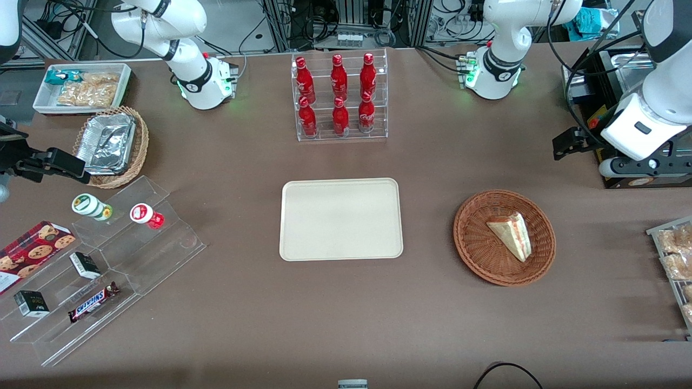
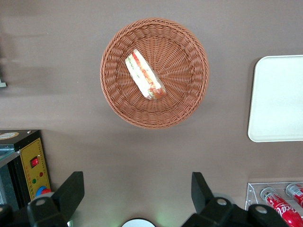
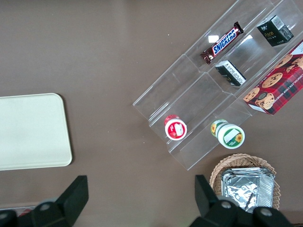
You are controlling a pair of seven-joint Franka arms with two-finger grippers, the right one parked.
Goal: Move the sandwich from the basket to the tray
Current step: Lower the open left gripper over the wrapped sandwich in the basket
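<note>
The sandwich (image 1: 510, 234) lies in the round brown basket (image 1: 476, 251), its red and green filling turned toward the working arm's end of the table. The cream tray (image 1: 341, 219) sits beside the basket, apart from it, with nothing on it. The table (image 1: 324, 313) is covered in a dull brown cloth. Farther from the front camera than the tray, a clear rack (image 1: 340, 96) holds six red bottles. Toward the parked arm's end stand clear acrylic steps (image 1: 108, 265) with a Snickers bar (image 1: 93, 302) and two small pots. The gripper (image 2: 135, 191) hangs high above the table, farther from the front camera than the basket, its two fingers spread wide and holding nothing.
</note>
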